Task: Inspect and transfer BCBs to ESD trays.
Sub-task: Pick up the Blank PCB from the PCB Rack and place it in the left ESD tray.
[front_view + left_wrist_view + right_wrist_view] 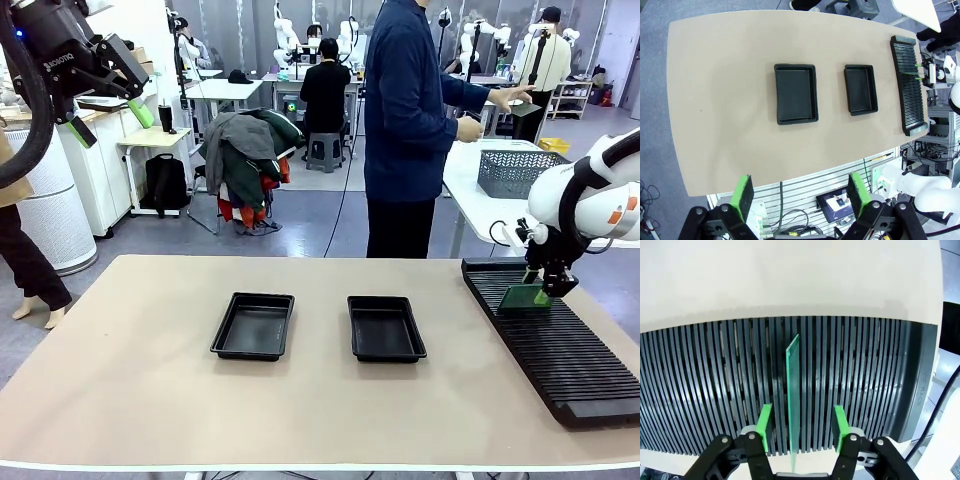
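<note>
Right claw [801,427] parted astride upright thin pale-green circuit board [793,390] in long black ribbed rack [715,380], pads not touching | board's near end hidden under claw | left claw [802,197] wide, empty

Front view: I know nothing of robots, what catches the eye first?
The right gripper stands out at the right end of the table, open jaws straddling a thin green board that stands on edge in a long black slotted rack. Mid-table, two empty black trays lie side by side. The left gripper hangs open, high at upper left; a person in dark blue stands beyond.
</note>
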`<state>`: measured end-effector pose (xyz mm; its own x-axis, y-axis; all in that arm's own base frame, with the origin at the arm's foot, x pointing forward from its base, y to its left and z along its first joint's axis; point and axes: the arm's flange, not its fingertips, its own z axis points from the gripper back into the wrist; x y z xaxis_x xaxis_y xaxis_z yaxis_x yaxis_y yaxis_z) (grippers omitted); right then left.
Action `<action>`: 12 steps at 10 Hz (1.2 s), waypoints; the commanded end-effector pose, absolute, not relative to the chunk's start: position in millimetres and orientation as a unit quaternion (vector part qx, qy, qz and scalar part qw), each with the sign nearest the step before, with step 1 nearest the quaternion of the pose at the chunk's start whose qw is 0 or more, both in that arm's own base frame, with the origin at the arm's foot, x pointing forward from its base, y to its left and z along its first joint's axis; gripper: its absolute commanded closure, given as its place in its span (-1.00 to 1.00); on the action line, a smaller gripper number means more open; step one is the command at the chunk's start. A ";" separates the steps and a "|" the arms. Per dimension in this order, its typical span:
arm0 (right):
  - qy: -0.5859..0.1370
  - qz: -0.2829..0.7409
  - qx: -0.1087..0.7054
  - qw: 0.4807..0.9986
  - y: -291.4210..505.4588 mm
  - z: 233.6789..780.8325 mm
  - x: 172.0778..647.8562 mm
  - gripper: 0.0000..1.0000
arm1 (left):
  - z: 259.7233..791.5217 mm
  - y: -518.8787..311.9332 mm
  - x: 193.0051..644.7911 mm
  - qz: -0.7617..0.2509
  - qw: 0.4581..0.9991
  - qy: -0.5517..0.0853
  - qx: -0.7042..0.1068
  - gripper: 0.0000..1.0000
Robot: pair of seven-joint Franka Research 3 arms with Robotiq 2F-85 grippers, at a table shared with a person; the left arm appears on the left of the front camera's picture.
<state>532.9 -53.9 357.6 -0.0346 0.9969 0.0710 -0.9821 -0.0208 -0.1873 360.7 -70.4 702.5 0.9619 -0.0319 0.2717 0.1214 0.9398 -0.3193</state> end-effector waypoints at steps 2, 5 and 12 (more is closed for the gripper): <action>-0.083 0.720 -0.033 0.688 -52.1 356.0 542.1 -0.06 | 701.7 -70.8 360.5 -0.039 0.976 -0.131 -0.172 -1.00; -0.067 0.720 -0.032 0.690 -52.7 355.7 542.1 0.14 | 701.7 -70.8 360.5 -0.039 0.976 -0.131 -0.172 -1.00; -0.061 0.717 -0.034 0.694 -55.6 353.3 543.2 0.57 | 701.7 -70.8 360.5 -0.039 0.976 -0.131 -0.172 -1.00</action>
<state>538.1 -55.1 354.5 -0.0544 0.9975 0.0452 -0.9866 -0.0467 -0.1564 360.7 -70.4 702.5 0.9619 -0.0319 0.2717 0.1214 0.9398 -0.3193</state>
